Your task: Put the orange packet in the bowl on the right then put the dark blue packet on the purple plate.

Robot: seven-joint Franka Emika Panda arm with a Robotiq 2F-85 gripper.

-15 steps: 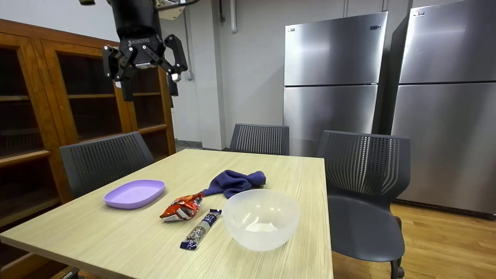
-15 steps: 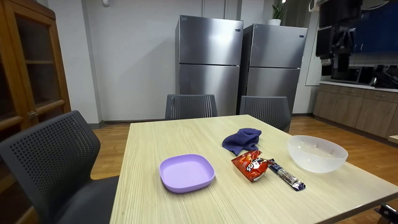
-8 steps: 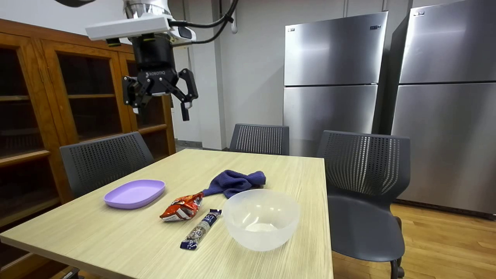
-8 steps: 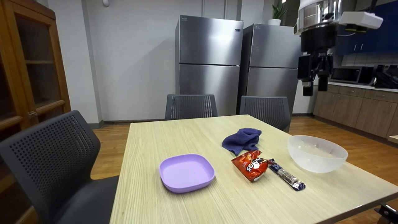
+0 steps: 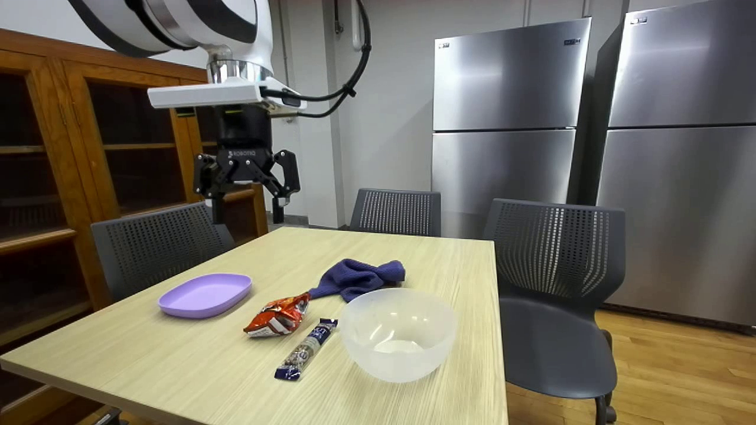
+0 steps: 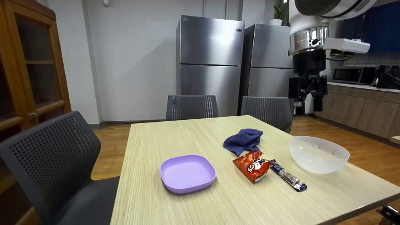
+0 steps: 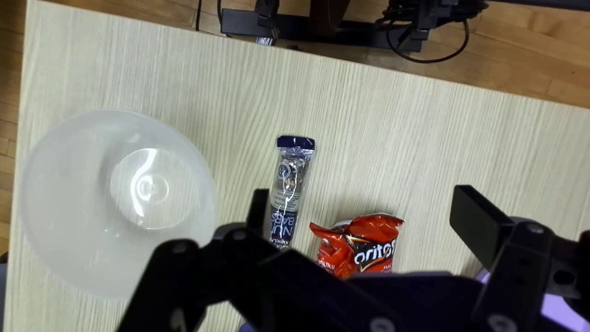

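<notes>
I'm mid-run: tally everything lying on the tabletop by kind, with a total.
Snack packets: 2 (red-orange Doritos bag, dark blue nut bar)
Dishes: 2 (purple plate, frosted bowl)
Cloths: 1 (blue-violet cloth)
Total: 5

Both exterior views are bright and fairly crisp, under soft, even light. Pale glare lies on the doors of the 2 refrigerators (image 5: 508, 100), whose sides lean toward the picture's edge as through a wide lens. A broad, faint shadow slants across the gray wall (image 6: 134, 50); the glass of the cabinet (image 5: 82, 147) sinks almost to black. A thin shadow hugs the purple plate (image 6: 188, 172). In the wrist view, a curved white glare marks the bowl (image 7: 117, 203), small glints fleck the orange packet (image 7: 357, 244) and dark blue packet (image 7: 291, 189), and the gripper (image 7: 364, 210) is near-black, its closest parts out of focus.
</notes>
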